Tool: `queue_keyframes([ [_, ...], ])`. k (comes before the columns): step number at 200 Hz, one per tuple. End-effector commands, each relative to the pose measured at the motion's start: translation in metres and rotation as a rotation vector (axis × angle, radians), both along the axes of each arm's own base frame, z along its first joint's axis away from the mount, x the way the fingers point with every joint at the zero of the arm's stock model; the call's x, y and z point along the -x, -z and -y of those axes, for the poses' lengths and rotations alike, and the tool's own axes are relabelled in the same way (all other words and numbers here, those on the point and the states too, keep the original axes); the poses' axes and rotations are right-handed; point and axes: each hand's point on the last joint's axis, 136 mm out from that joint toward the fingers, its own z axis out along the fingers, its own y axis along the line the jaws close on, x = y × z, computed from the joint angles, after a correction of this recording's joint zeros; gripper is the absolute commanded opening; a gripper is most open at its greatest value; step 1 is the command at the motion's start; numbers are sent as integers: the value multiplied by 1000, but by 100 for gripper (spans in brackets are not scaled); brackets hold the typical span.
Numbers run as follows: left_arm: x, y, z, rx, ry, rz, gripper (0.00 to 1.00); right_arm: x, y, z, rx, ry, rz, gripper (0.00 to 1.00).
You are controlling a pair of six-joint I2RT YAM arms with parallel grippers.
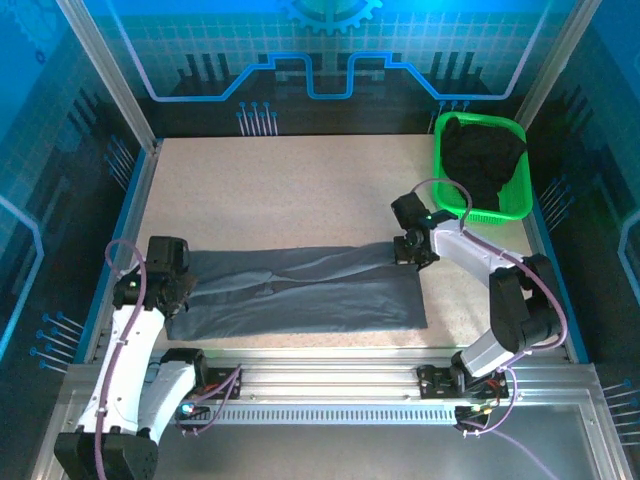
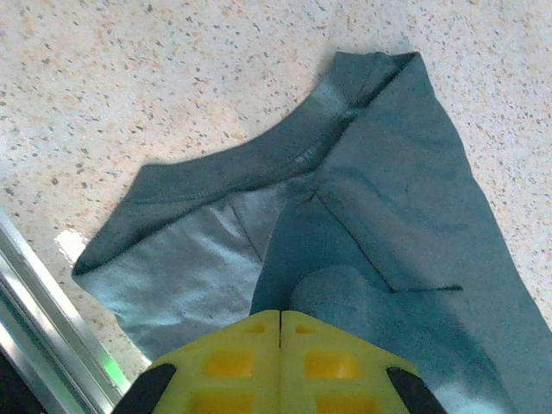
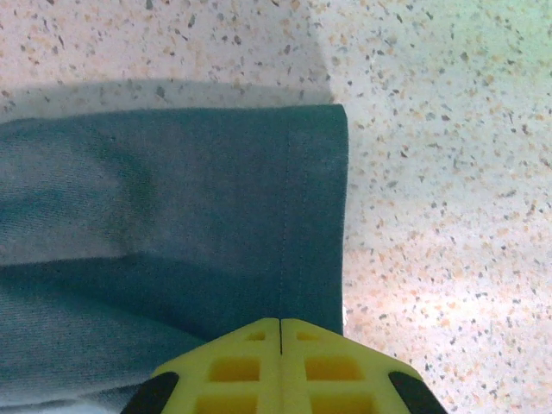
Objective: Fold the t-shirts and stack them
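- Slate-grey short-sleeved cloth t-shirt [image 1: 300, 290] lies on the speckled beige table top [image 1: 280, 190], folded into a long, narrow band. It runs left-right across the near half of the table.
- The band is flat, with a long crease along its middle; its near edge is just beyond the silver aluminium rail [image 1: 330, 380] at the table front.
- Left gripper [image 1: 172, 285] sits at the band's left end, raised well above the table.
- Left wrist view: the yellow fingers of the left gripper [image 2: 280, 315] are pressed together, no gap. The grey shirt [image 2: 388, 198] is right under and ahead of the tips, and the curved neck collar [image 2: 285, 155] lies beyond. Can't tell whether cloth is pinched.
- Right gripper [image 1: 410, 252] is at the band's far right corner, down at cloth level.
- Right wrist view: the right gripper [image 3: 280, 323] fingers are clenched tight together. The shirt's stitched hem [image 3: 285, 216] runs straight out from the tips, with bare table [image 3: 448, 172] to its right. Can't tell whether cloth is nipped between the tips.
- Plain black cloth t-shirt [image 1: 482, 155] is bunched, unfolded, inside the green plastic basket [image 1: 520, 185] at the far right corner of the table. It is well apart from the grey shirt.
- Basket is just beyond the right arm's wrist, not touching it.
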Motion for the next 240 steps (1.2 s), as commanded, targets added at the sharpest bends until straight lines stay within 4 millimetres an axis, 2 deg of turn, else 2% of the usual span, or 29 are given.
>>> queue_keyframes([
  [1,13,-2,-10,-71,0,-56,0,15,2,9,46,12,-25,0],
  [82,20,-2,-13,-92,-1,-76,0,24,8,14,91,38,-80,0],
  [124,22,3,-10,-74,2,-91,0,33,5,17,92,68,-92,0],
  [148,23,5,-9,-64,-3,-100,0,42,7,14,65,84,-124,6],
  [181,34,12,-3,-11,-41,-139,0,54,9,16,47,131,-156,16],
  [219,36,16,5,49,-79,-125,0,51,6,23,25,190,-149,25],
  [222,35,16,6,58,-74,-119,3,50,6,23,23,192,-145,27],
  [235,31,18,11,84,-59,-110,29,45,1,22,16,193,-131,29],
  [240,31,17,12,88,-61,-109,34,42,0,21,13,193,-124,29],
])
